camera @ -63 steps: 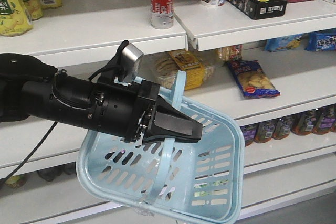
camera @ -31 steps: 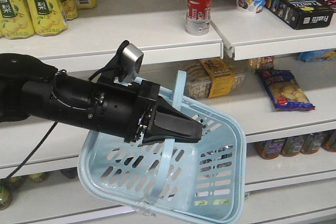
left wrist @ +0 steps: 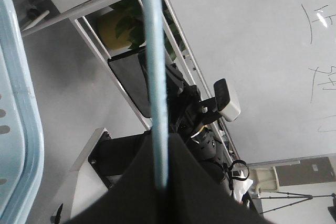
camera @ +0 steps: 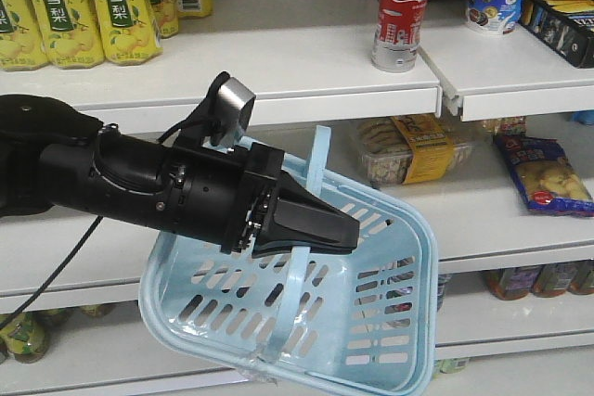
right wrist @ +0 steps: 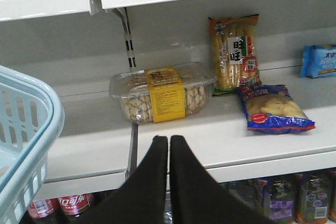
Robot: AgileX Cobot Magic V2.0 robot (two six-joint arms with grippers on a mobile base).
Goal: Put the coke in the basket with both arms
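The coke (camera: 401,11), a red bottle with white script, stands upright on the top shelf at the upper right, well above the arm. My left gripper (camera: 345,229) is shut on the flat hoop handle (camera: 316,162) of the light blue basket (camera: 380,322), which hangs tilted below it. In the left wrist view the handle (left wrist: 156,77) runs up from between the left gripper's (left wrist: 163,184) closed jaws. My right gripper (right wrist: 168,139) is shut and empty, facing the middle shelf, with the basket rim (right wrist: 37,129) to its left. The coke is out of the left wrist view; only its base shows at the top left of the right wrist view.
Yellow-labelled tea bottles (camera: 83,6) line the top shelf on the left. A clear cookie box (right wrist: 160,95), a snack bag (right wrist: 273,109) and a tall cracker pack (right wrist: 235,51) lie on the middle shelf. Red-labelled bottles (right wrist: 68,203) stand on the shelf below.
The shelves and the coke have slid to the right in the front view, and more tea bottles have come in at the left. The left arm and basket hold the same pose in the frame.
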